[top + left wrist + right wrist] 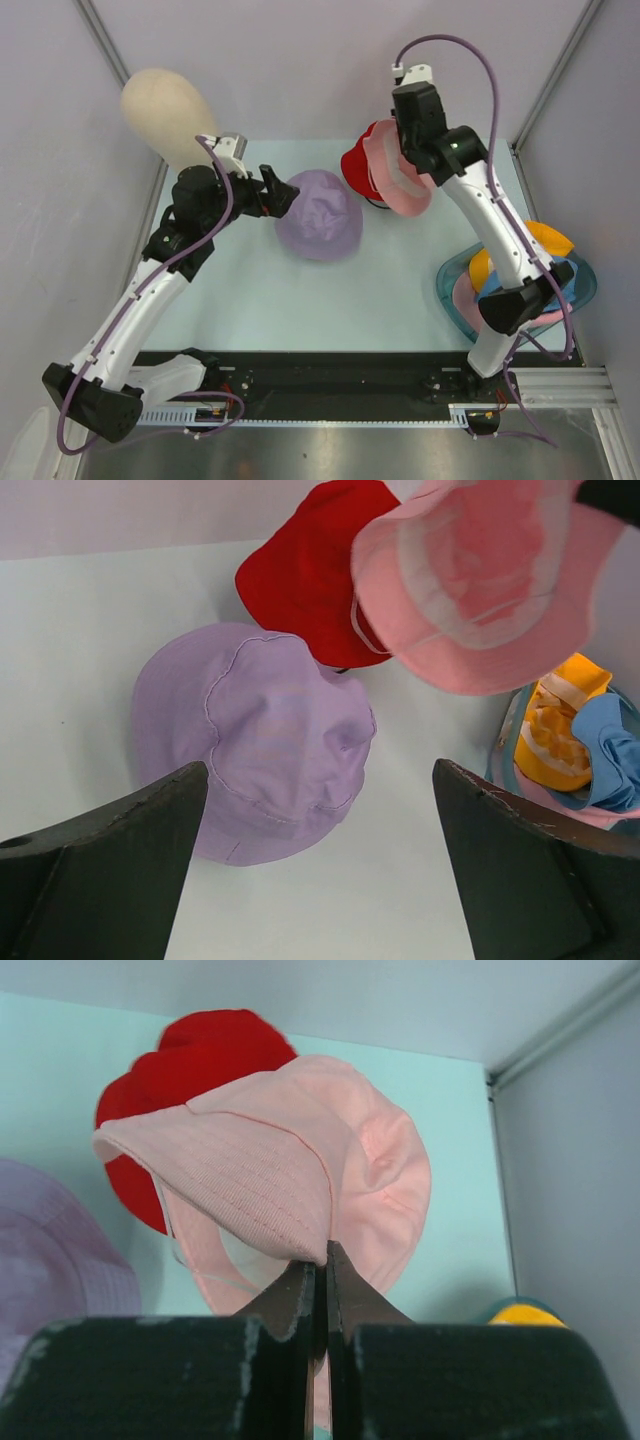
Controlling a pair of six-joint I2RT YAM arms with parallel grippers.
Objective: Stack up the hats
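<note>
At the far right of the tabletop (pixel 300 300), the right arm stretches from its base up over the teal tray (pixel 445 282) and away from the near edge, its wrist turned back down toward the hats. The right claw (pixel 320 1265) is pinched fully closed on a fold of the pink hat (pixel 300 1170) at its brim. This hat hangs from the fingers with its hollow side open to the left wrist view, overlapping the right side of the red hat (pixel 358 160), which lies at the back of the tabletop.

The left arm runs diagonally from its base at the near left, elbow low, with the wrist bent to the right. The left claw (pixel 285 195) is spread wide and holds nothing. Its fingers point at the left brim of the lilac hat (pixel 320 215), which sits crown up near the middle of the tabletop, just left of the red hat.

An orange hat (pixel 555 740) and a blue hat (pixel 610 750) lie bunched together in the tray at the right edge, with more pink fabric under them. A beige mannequin head (pixel 160 110) stands at the far left corner.
</note>
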